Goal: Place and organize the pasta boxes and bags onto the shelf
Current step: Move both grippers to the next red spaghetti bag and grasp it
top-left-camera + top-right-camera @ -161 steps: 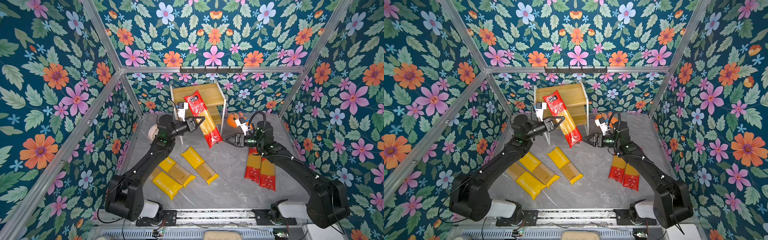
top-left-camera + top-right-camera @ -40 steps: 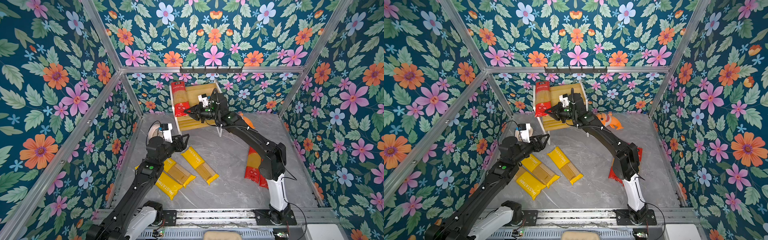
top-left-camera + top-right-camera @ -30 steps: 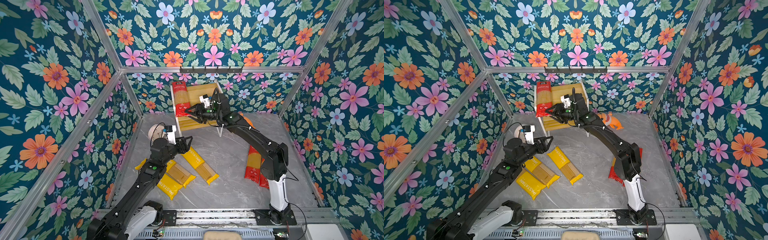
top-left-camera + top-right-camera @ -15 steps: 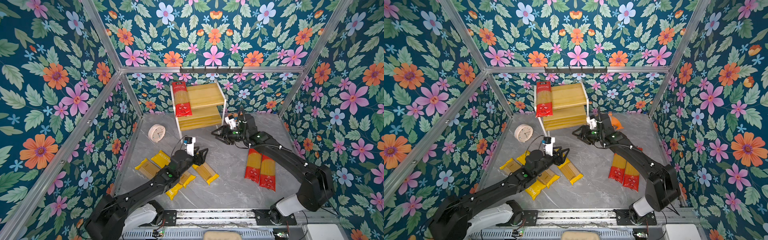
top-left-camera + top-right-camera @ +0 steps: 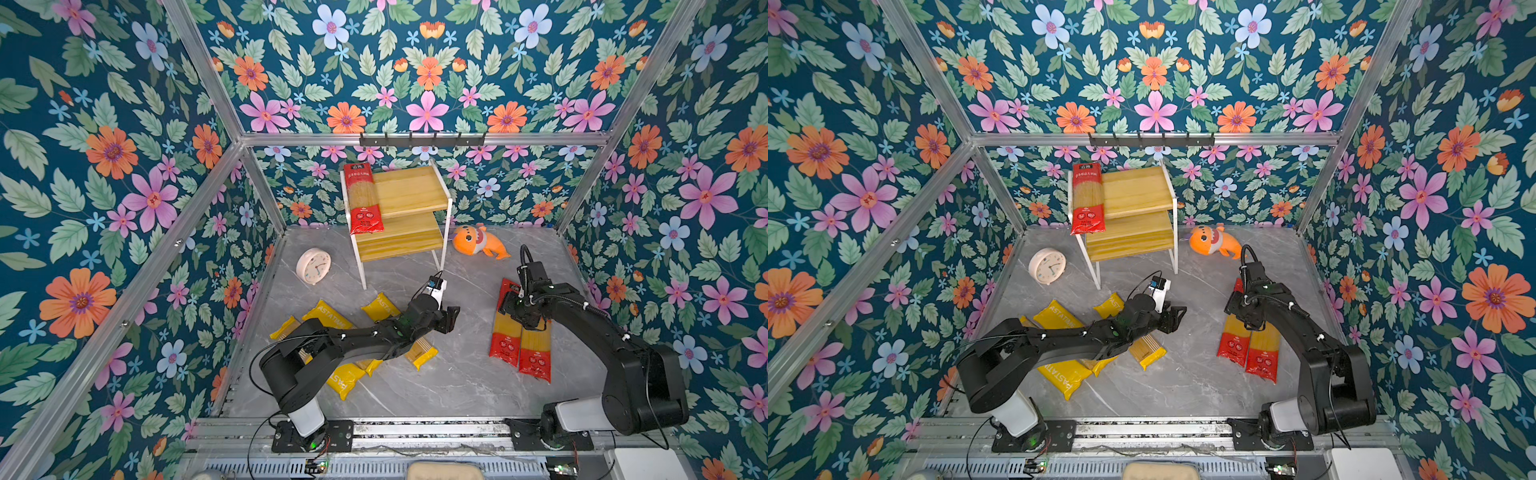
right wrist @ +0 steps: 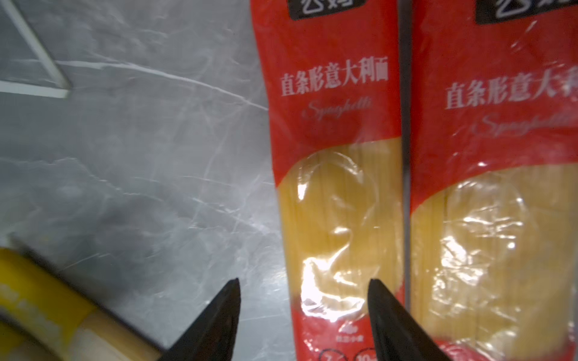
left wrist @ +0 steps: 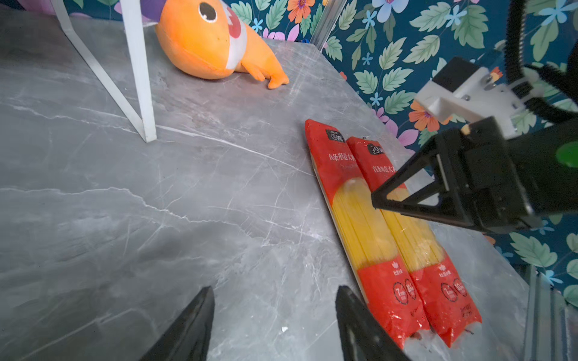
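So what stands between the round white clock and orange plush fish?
The two-tier shelf, yellowish wooden boards on a white metal frame, with a red spaghetti pack on top; both top views show it.

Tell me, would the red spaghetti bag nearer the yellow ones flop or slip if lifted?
Probably it is fairly stiff: the long red spaghetti bag with a clear middle shows straight, tightly packed strands. Its glossy wrapper shines, so it might slip. It lies flat, so it likely won't roll.
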`<state>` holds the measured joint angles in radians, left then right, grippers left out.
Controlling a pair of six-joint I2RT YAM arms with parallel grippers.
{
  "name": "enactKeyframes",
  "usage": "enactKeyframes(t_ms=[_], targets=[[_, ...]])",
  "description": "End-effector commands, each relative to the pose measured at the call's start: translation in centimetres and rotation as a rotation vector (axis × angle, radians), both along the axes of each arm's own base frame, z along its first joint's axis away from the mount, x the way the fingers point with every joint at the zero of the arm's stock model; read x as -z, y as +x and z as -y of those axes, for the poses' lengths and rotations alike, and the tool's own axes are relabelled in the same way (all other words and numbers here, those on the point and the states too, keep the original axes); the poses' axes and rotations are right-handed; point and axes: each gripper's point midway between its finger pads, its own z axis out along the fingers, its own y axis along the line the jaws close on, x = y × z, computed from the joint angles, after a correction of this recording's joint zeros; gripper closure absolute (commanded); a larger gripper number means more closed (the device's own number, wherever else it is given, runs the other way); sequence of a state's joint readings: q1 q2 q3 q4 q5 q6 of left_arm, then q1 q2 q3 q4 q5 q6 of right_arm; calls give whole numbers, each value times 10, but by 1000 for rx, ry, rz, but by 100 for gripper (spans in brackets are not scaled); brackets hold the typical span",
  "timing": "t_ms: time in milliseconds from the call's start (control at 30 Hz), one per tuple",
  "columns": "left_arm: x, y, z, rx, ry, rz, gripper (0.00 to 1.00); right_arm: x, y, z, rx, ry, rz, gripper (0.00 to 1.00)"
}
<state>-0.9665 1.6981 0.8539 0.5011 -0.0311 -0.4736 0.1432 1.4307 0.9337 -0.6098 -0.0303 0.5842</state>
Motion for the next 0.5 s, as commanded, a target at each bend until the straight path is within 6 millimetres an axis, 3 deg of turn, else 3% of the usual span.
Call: enactKeyframes(t_ms=[0,300,467], targets=[[-8,1,6,3,-51,0,35,14,-3,19,-16,-121,-42,34],[4,2,-6,-24,11,2,35,44,-4,-45,-152,-50,-98,37],[10,0,-6,-19,13,-20,35,45,-11,-84,-286,-53,-121,39]])
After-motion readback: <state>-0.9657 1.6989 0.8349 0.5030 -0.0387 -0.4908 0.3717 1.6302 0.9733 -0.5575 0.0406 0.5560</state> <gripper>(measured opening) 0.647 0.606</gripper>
